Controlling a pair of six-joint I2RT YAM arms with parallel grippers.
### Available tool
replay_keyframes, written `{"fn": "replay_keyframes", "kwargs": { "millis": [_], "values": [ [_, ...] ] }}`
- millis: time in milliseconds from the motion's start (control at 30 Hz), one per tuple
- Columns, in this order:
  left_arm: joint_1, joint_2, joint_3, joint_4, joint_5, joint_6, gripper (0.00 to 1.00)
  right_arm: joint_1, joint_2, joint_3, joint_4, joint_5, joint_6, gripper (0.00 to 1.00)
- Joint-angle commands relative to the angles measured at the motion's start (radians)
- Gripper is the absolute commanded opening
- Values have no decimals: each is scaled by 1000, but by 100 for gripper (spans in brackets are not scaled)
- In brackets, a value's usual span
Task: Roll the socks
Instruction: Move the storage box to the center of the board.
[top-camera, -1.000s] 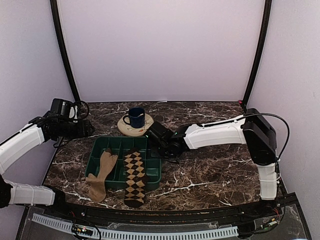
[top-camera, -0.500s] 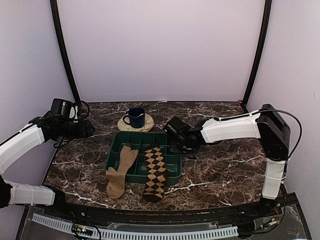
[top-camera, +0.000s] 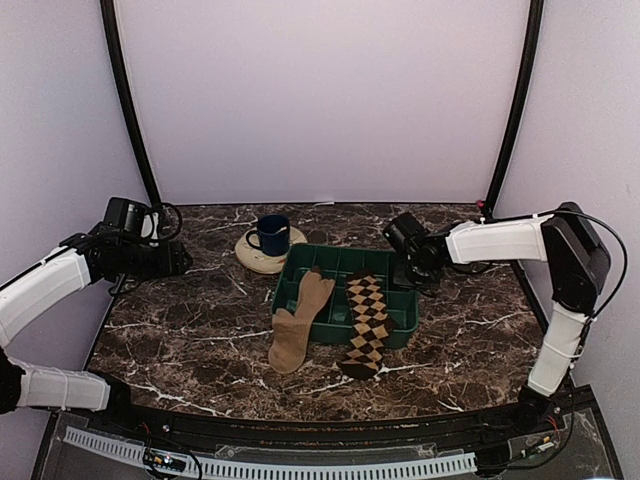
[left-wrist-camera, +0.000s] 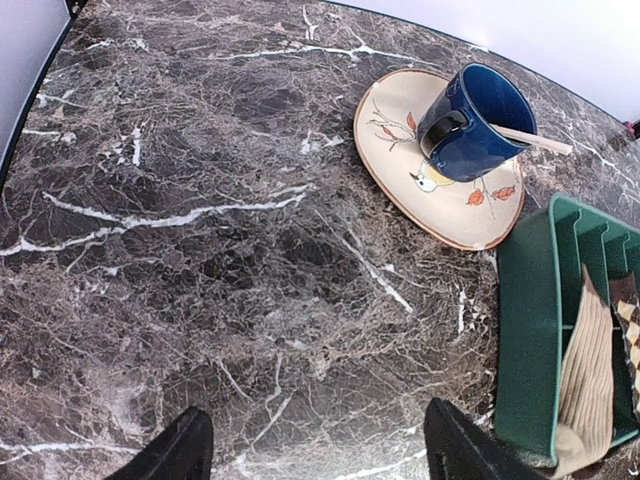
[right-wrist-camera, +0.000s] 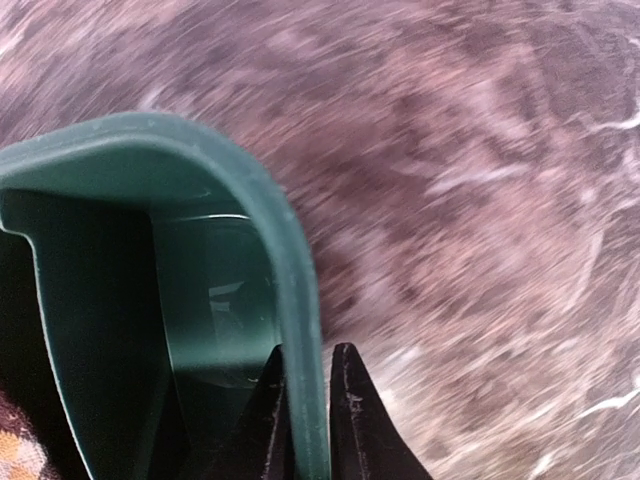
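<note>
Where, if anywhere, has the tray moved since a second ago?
Yes. The tray slid right: it was in front of the plate, now right of it, right end effector clamped on its rim.

No text, label, brand, number or sign can be read on anything here.

We see a bench (top-camera: 190, 320) of dark, marble-look stone, smooth with a faint sheen. The tray (left-wrist-camera: 525, 340) is smooth green plastic, slightly glossy. The tan sock (left-wrist-camera: 590, 370) is ribbed knit cloth, and the argyle sock (top-camera: 368, 320) is matt knit. The blue mug (left-wrist-camera: 470, 125) and the painted plate (left-wrist-camera: 400, 150) look glazed and shiny. The right claw (right-wrist-camera: 310, 355) looks like matt black plastic.
</note>
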Motion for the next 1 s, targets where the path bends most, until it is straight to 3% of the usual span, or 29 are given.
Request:
{"fn": "replay_keyframes", "kwargs": {
  "millis": [0,267,967],
  "values": [
    [-12,9,25,-5,17,9,75,-99,-14,-16,1,68,-44,11],
    [-36,45,42,1,16,0,75,-226,-9,-30,46,47,-137,12],
    [-226,210,65,177,135,45,76,-375,393,571,55,-45,-447,18]
  ]
}}
